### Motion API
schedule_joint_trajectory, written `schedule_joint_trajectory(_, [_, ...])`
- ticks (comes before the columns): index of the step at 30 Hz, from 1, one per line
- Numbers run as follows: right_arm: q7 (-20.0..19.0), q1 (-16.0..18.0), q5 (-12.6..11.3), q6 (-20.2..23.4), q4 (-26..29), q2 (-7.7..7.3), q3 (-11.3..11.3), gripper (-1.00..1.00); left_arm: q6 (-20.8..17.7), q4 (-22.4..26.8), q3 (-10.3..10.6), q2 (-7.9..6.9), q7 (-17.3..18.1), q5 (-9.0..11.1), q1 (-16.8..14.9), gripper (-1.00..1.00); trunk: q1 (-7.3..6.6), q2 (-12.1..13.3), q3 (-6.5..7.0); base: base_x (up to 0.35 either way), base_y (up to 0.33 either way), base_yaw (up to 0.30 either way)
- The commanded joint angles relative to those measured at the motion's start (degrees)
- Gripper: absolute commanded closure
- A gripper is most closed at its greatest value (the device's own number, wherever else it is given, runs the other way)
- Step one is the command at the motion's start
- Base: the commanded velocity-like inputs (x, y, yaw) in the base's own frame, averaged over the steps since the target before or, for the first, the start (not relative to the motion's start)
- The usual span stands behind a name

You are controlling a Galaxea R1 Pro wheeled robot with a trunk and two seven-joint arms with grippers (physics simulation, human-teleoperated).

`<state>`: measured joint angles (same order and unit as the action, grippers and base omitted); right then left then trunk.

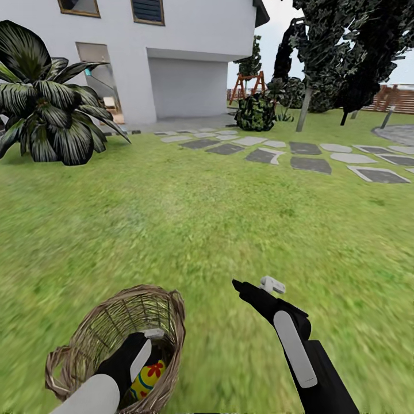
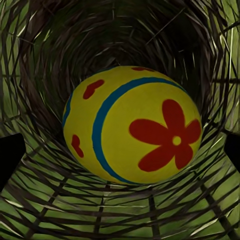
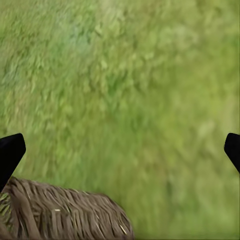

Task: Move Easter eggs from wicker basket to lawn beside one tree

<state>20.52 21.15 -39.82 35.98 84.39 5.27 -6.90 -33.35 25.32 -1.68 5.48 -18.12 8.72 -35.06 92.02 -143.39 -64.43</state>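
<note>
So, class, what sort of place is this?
Likely a home garden: a lawn, a white house behind stepping stones, and trees by a fence.

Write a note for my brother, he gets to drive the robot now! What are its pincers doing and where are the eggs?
Left pincer: reached down inside the wicker basket, open, tips on either side of one Easter egg, not gripping it.
Right pincer: open and empty, hovering over the lawn beside the basket.
Eggs: one is visible in the basket; the other two cannot be seen from here.
Done: no egg is visibly by a tree.
Left: close on this egg, lift it out, carry it to the tree beyond the stepping stones, then look for the rest.
</note>
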Motion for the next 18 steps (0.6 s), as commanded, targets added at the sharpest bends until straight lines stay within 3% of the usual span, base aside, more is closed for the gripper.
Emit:
schedule_joint_trajectory(1, [0.58, 0.04, -0.6, 0.07, 0.08, 0.0, -0.04, -1.0, -0.12, 0.11, -0.16, 0.04, -0.44, 0.6, -0.01, -1.0, 0.01, -0.04, -0.28, 0.0, 0.0, 0.0])
schedule_joint_trajectory(18, [0.31, 0.03, -0.6, 0.07, 0.08, 0.0, -0.04, -1.0, 1.66, 0.11, -0.16, 0.37, -1.49, 0.59, -0.01, -1.0, 0.45, -0.27, -4.05, 0.0, 0.0, 0.0])
